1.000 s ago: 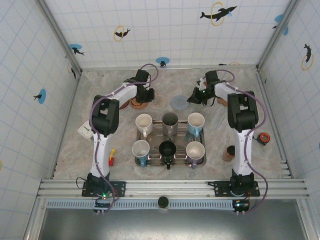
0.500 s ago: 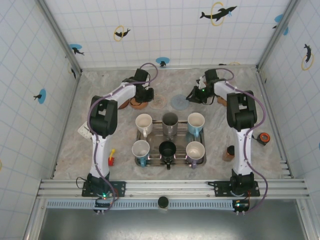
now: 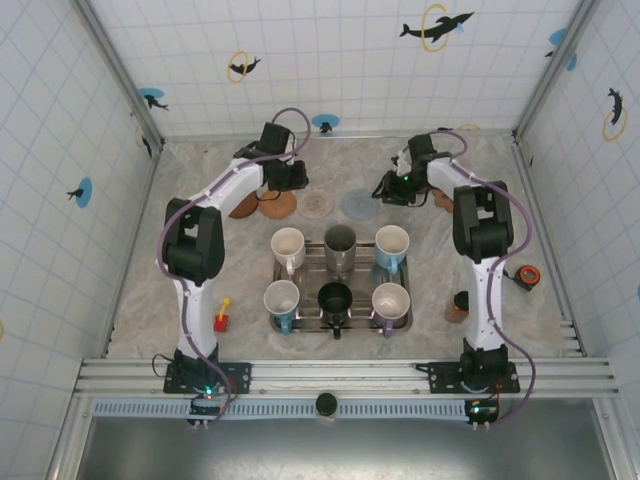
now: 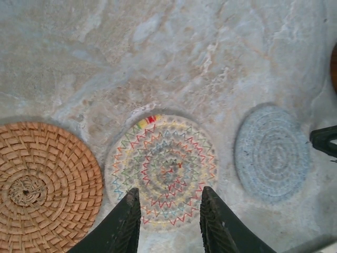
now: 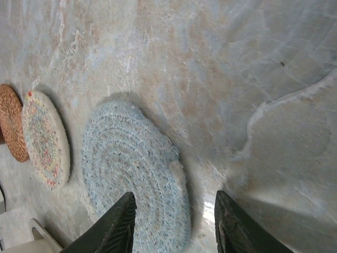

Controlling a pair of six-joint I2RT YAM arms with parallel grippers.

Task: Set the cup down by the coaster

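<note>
Left gripper (image 4: pixel 169 197), right gripper (image 5: pixel 175 203): jaws parted, empty, over the coasters (image 3: pixel 318 203). Cups (image 3: pixel 288 243) sit at tray (image 3: pixel 355 322), 6 o'clock of them; none placed yet.

No word, number or brand can be read anywhere. The tiled walls (image 3: pixel 330 60) carry only pictures: a dolphin decal (image 3: pixel 436 24), black through a yellow ring, and smaller decals (image 3: pixel 152 98) on blue dots. The woven coasters (image 4: pixel 162 171) bear patterns, not lettering. A white object (image 3: pixel 168 262) by the left arm may carry print, but it is too small to tell.
</note>
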